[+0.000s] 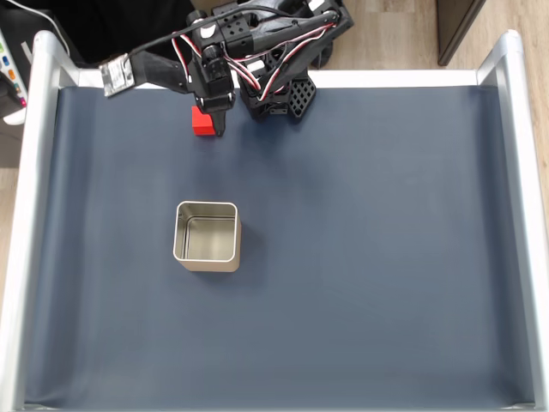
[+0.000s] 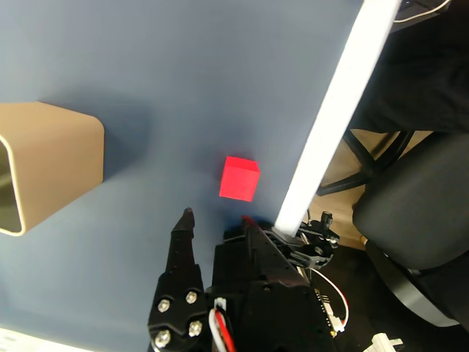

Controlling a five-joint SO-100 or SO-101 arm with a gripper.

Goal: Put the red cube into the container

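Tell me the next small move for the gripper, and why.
Probably ease forward and down toward the red cube. The gripper is open and holds nothing, the cube lies on the mat just past its fingertips, and the container stands apart, still without the cube.

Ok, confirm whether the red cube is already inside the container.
No, the red cube sits on the mat near the gripper, apart from the empty container.

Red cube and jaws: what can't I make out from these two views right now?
- Fixed view: the arm covers part of the red cube, so the gap between cube and jaws is hidden.
- Wrist view: the cube shows whole, but the height of the gripper above the mat can't be judged.
- Wrist view: the tin is cut off by the left edge; its inside is barely seen.
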